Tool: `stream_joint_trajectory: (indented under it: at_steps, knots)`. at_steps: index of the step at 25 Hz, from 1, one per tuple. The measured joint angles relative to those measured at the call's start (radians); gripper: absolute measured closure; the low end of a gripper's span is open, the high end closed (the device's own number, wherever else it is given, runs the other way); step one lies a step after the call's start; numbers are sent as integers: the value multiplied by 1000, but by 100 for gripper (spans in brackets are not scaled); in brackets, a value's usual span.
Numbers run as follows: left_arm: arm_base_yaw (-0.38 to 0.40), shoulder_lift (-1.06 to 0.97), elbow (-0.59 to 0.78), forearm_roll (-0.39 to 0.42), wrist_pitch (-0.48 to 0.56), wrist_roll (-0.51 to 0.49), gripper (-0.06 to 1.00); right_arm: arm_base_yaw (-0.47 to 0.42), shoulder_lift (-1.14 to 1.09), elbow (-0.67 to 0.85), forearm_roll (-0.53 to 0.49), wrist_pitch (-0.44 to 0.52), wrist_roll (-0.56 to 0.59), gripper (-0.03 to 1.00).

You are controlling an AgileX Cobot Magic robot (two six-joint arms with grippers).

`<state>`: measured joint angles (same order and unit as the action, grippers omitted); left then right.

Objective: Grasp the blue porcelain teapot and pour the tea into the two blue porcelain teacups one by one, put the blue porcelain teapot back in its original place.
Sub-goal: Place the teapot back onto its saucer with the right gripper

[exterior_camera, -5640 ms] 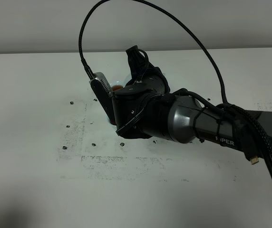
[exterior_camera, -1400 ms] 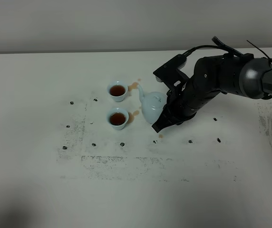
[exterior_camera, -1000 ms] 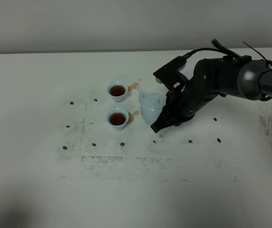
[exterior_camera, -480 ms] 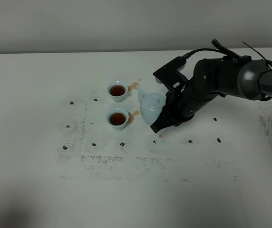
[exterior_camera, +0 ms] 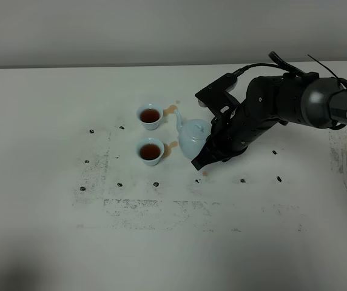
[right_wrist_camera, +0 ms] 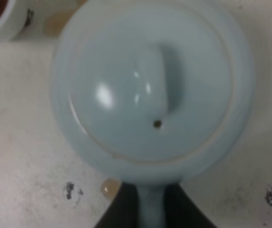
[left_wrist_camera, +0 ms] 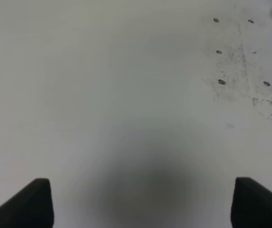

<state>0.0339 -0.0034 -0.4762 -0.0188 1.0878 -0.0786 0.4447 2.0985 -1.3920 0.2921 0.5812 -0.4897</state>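
Nothing has shifted lately: teapot (exterior_camera: 193,136) stands mid-frame, right of both filled cups (exterior_camera: 150,115) (exterior_camera: 151,151). Right gripper (exterior_camera: 205,155) stays clamped on its handle (right_wrist_camera: 150,212); only release remains. Left gripper (left_wrist_camera: 140,202) gapes wide.

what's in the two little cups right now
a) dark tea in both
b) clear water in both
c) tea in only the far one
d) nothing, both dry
a) both teacups, the far one and the near one, show dark reddish-brown liquid inside, while the right tool is closed on the handle of the teapot just beside them on the table.
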Motion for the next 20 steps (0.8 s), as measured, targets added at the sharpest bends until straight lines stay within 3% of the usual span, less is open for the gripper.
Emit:
stream_joint_trajectory:
  at_steps: [7, 20]
  knots:
    - [0, 0, 0, 0, 0, 0, 22, 0, 0, -1, 0, 10, 0, 87]
    - [0, 0, 0, 0, 0, 0, 22, 0, 0, -1, 0, 14, 6, 36]
